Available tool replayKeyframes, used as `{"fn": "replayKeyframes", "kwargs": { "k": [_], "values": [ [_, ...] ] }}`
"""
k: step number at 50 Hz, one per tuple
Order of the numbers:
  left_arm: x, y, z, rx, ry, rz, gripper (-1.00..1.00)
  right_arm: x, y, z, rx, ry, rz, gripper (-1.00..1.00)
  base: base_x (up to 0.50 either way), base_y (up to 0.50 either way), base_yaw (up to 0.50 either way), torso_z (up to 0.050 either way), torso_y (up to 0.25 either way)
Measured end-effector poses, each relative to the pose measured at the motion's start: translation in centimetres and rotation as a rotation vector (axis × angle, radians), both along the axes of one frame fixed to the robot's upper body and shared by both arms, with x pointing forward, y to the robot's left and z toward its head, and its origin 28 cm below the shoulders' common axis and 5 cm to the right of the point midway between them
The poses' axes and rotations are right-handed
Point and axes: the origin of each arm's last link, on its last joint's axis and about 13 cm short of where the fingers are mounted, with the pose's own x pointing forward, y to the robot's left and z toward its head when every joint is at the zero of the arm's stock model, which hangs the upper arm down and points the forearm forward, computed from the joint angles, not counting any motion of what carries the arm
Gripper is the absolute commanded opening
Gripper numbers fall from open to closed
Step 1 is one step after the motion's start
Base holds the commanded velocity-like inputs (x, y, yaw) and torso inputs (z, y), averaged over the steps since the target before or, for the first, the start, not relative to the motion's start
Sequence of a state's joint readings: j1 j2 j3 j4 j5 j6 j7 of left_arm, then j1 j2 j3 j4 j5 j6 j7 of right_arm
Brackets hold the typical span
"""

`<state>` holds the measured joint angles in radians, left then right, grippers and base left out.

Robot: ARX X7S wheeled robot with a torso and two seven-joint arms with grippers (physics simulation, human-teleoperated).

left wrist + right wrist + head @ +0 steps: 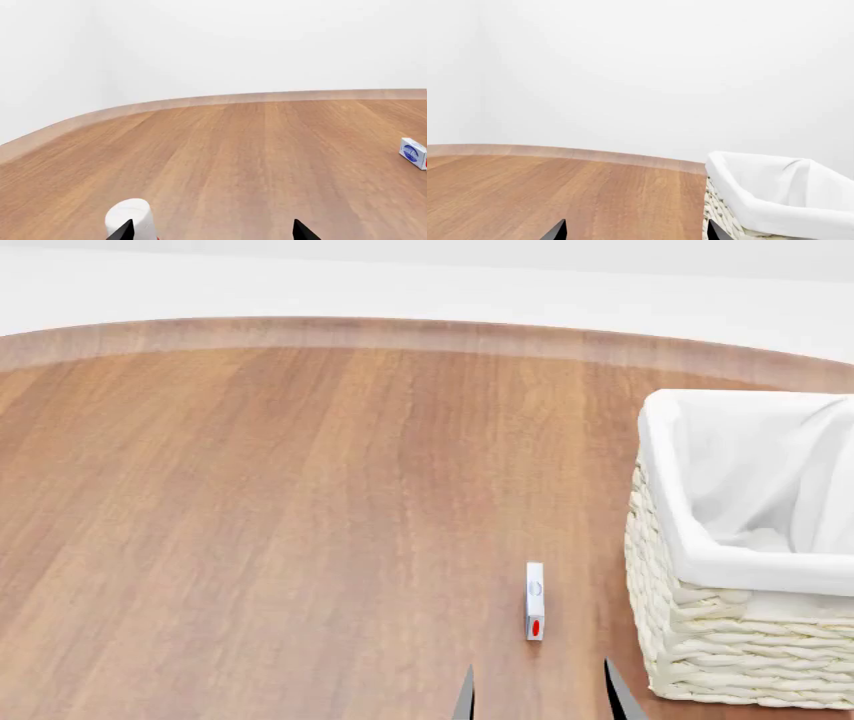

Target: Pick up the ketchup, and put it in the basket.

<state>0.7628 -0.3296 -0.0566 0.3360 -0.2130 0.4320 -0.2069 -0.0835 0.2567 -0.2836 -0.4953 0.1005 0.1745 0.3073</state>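
Only the tall white cap of the ketchup (130,217) shows, at the lower edge of the left wrist view, with a sliver of red below it. My left gripper (213,232) is open and empty. One of its fingertips (124,231) lies in front of the cap, and the bottle stands at that side, not between the jaws. The cream-white wicker basket (694,640) with its white liner stands on the table at the right, and it also shows in the right wrist view (760,200). My right gripper (635,232) is open and empty, just left of the basket (541,698). The ketchup is out of the head view.
A small white box with a red spot (534,600) lies on the wooden table (267,520) just ahead of my right fingertips, and it also shows in the left wrist view (413,153). The table's curved far edge (400,335) meets a white wall.
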Motion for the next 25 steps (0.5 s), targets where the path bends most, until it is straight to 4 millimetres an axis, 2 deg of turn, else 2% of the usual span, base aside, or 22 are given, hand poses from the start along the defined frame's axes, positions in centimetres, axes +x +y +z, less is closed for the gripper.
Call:
{"fn": "replayKeyframes", "kwargs": {
  "k": [25],
  "values": [
    [-0.3,1.1,-0.9,-0.019,0.053,0.060,1.00,0.1,0.0,-0.2,0.000,0.011,-0.007,1.00,0.00,0.00,0.00,0.000,0.000]
  ]
}}
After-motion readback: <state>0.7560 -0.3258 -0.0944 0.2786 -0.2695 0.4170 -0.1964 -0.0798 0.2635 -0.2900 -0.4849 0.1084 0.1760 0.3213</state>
